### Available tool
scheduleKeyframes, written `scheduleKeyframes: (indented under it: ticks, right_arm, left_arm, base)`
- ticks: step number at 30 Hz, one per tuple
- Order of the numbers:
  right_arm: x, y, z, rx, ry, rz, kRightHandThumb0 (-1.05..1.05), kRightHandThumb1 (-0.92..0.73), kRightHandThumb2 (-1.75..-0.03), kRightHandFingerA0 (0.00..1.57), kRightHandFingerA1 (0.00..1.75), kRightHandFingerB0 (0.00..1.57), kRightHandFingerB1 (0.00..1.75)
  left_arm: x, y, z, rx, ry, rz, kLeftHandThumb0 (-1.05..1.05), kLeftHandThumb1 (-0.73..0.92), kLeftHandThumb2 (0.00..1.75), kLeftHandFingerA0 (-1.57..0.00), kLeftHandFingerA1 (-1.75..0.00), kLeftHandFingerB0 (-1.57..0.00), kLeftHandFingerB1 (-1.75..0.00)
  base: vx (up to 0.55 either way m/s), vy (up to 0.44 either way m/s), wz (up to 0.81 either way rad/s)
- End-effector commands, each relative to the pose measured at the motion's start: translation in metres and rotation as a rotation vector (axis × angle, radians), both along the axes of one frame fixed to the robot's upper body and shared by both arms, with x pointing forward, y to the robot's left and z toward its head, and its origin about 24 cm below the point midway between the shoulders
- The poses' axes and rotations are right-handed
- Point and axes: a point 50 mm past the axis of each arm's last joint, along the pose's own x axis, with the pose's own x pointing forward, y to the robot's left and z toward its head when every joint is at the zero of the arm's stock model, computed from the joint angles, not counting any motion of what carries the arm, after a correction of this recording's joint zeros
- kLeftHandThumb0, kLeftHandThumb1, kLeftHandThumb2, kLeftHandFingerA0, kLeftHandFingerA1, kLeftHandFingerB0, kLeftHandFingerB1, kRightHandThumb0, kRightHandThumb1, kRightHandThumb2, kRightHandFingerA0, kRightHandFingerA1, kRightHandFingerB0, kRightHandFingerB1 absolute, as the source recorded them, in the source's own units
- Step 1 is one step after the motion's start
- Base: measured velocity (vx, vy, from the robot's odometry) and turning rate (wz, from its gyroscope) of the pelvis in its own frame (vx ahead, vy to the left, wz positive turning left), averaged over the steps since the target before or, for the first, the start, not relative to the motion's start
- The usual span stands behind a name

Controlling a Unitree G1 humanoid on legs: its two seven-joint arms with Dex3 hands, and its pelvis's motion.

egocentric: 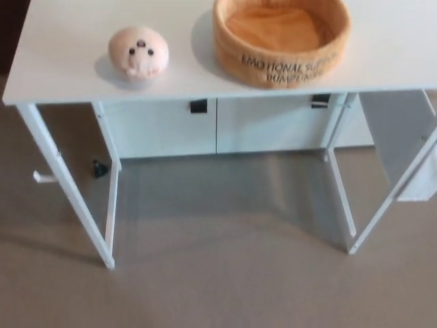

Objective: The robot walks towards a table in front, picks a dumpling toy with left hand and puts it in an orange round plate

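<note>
i look down at a white flat table (61,48) that fills the top of the frame. my two hands do not show, so i cannot tell if my fingers are apart or together. the round, soft, pale pink dumpling toy (138,53) with a little face sits on the table in the upper left of the frame. the round orange plate (281,39) with tall soft sides and dark letters on its wall sits on the table in the upper middle, to the right of the toy. the two are near but not touching. the plate holds nothing. thin white table legs (67,179) go down to the grey-brown carpet floor (225,273) in the lower part. white cupboard doors (218,126) stand under the table.
</note>
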Motion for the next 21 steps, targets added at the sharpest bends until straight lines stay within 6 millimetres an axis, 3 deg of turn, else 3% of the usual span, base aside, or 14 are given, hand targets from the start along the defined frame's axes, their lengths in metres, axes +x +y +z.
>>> scheduleKeyframes:
  ticks: [1,2,3,4,15,16,17,18,19,21]
  right_arm:
    - [-0.0071,-0.0034,0.0002,-0.02,-0.003,-0.015,-0.25,-0.58,-0.58,0.77,0.51,0.47,0.37]
    - [-0.0044,-0.0034,0.0007,-0.023,-0.007,-0.011,-0.34,-0.5,-0.7,0.7,0.56,0.43,0.45]
    - [-0.0032,-0.0033,0.001,-0.025,-0.009,-0.01,-0.34,-0.5,-0.7,0.7,0.56,0.43,0.45]
    - [-0.0033,-0.0034,0.001,-0.028,-0.007,-0.008,-0.33,-0.5,-0.7,0.71,0.57,0.43,0.45]
    - [0.0013,-0.0026,0.0018,-0.021,-0.015,0.002,-0.35,-0.5,-0.71,0.71,0.58,0.43,0.46]
    - [0.0015,-0.0026,0.0018,-0.016,-0.014,0.001,-0.24,-0.6,-0.58,0.75,0.51,0.47,0.38]
    - [-0.0004,-0.0028,0.0015,-0.013,-0.009,0.003,-0.32,-0.53,-0.71,0.69,0.57,0.43,0.45]
    - [-0.0029,-0.0029,0.001,-0.012,-0.003,0.006,-0.32,-0.53,-0.71,0.69,0.57,0.43,0.45]
    - [-0.0034,-0.003,0.0009,-0.013,0.001,0.007,-0.33,-0.53,-0.71,0.67,0.56,0.44,0.45]
    - [-0.0031,-0.0029,0.001,-0.018,0.007,0.026,-0.34,-0.53,-0.72,0.67,0.57,0.44,0.46]
  left_arm:
    - [-0.0067,0.0025,0.0007,0.018,0.023,-0.011,-0.33,0.58,0.58,-0.62,-0.56,-0.37,-0.36]
    - [-0.0034,0.0024,0.0007,0.019,0.017,-0.005,-0.31,0.57,0.57,-0.65,-0.76,-0.37,-0.36]
    - [-0.0019,0.0024,0.0007,0.019,0.014,-0.003,-0.31,0.57,0.57,-0.65,-0.76,-0.37,-0.36]
    - [-0.0019,0.0021,0.001,0.012,0.01,-0.01,-0.33,0.58,0.57,-0.61,-0.6,-0.37,-0.36]
    - [0.0008,0.0025,0.001,0.036,0.027,-0.037,-0.33,0.56,0.57,-0.66,-0.69,-0.37,-0.35]
    - [0.0006,0.0017,0.0008,0.034,0.017,-0.035,-0.31,0.55,0.56,-0.67,-0.68,-0.38,-0.36]
    - [-0.0014,0.0013,0.0005,0.028,0.014,-0.026,-0.3,0.55,0.56,-0.65,-0.71,-0.38,-0.36]
    - [-0.0038,0.0013,0.0003,0.022,0.016,-0.016,-0.3,0.55,0.56,-0.65,-0.71,-0.38,-0.36]
    - [-0.0044,0.0014,0.0003,0.021,0.017,-0.017,-0.32,0.55,0.56,-0.63,-0.6,-0.38,-0.36]
    - [-0.0046,0.0019,0.0005,0.026,0.027,-0.028,-0.33,0.56,0.57,-0.65,-0.65,-0.37,-0.36]
  base:
    - [0.13,-0.072,0.07]
    - [0.17,-0.122,0.16]
    - [0.18,-0.136,0.12]
    - [0.22,-0.153,-0.32]
    - [0.11,-0.006,-0.04]
    - [0.12,0.181,-0.1]
    - [0.09,0.176,-0.14]
    - [0.17,0.313,-0.35]
    - [0.15,0.289,-0.54]
    - [0.14,0.224,0.01]
